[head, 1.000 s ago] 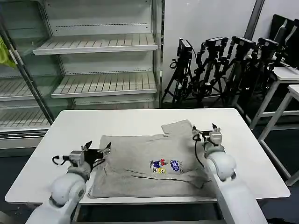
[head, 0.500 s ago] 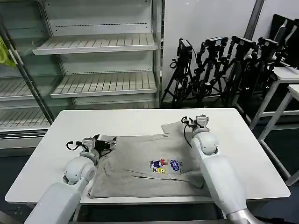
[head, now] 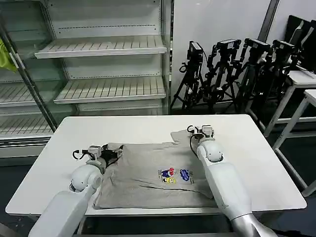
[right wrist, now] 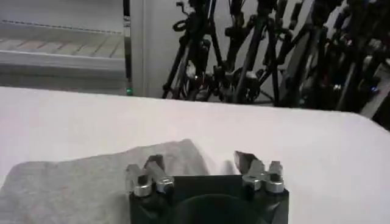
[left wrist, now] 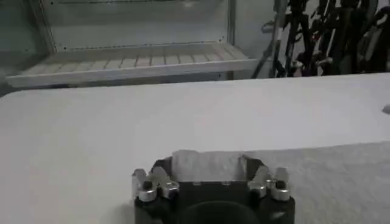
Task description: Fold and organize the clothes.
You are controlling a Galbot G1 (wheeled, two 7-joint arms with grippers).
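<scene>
I am looking at the grey shirt (head: 155, 174) lying flat on the white tabletop (head: 143, 129), its small multicoloured print (head: 175, 176) facing up between my two hands. My left hand (head: 109, 152) is sitting low at the shirt's far left corner, fingers parted with that corner of cloth (left wrist: 204, 165) lying between them. My right hand (head: 199, 131) is sitting open at the far right corner, one finger (right wrist: 153, 165) over the sleeve (right wrist: 103, 176) and the other over bare tabletop. Beyond both hands, empty shelves (head: 101, 47) and camera tripods (head: 232, 74) are standing behind the tabletop.
</scene>
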